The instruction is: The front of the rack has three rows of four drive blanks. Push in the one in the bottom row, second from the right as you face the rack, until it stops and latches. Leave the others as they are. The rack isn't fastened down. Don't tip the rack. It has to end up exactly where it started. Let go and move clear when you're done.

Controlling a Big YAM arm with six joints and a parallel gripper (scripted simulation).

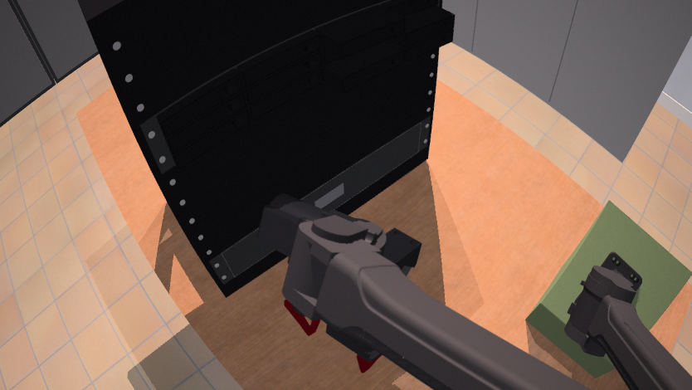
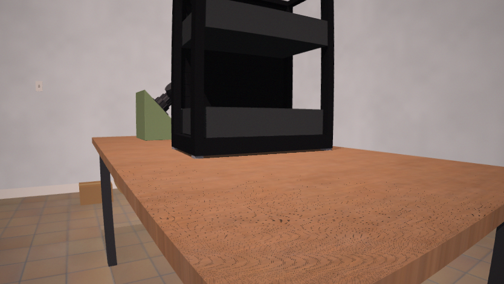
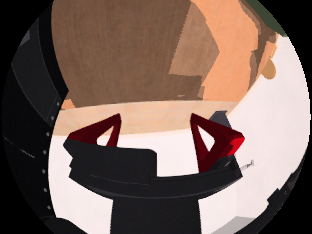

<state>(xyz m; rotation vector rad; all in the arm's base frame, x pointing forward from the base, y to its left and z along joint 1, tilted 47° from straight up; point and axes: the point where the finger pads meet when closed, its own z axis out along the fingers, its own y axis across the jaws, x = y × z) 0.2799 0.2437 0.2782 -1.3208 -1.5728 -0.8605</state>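
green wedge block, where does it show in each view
Top: green wedge block at lower right, on the table.
Exterior: left of the rack, at the table's far edge.
Wrist: only a green sliver at upper right.
Shared landmark: the black rack.

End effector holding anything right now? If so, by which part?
Nothing is held. The end effector is wide open, with only table and wall visible between its red fingers. It sits low in front of the rack, clear of the drive blanks.
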